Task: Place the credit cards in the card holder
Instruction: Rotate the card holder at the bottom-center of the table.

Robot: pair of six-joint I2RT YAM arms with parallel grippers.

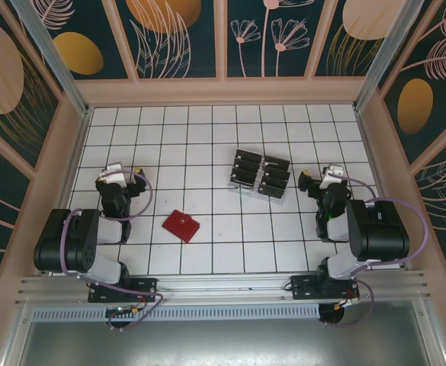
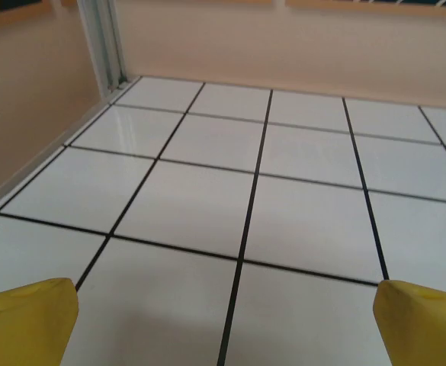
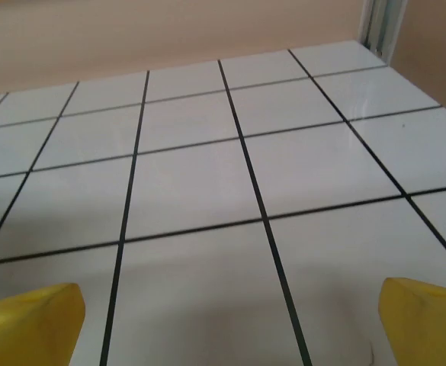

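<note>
Red card holder [image 1: 181, 226] lay near-left, credit cards [image 1: 259, 175] all in the far tray [image 1: 245, 190]; left fingers [image 2: 24, 316] & right fingers [image 3: 32, 320] wide, empty. Nothing done yet imo.

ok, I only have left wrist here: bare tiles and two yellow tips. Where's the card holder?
Observer: The red card holder lies just right of the left arm, towards the near edge.
Operator: Open or folded?
Observer: It looks folded shut and lying flat.
Operator: And the cards?
Observer: The credit cards sit grouped in two rows further back, right of centre, apart from the holder.
</note>
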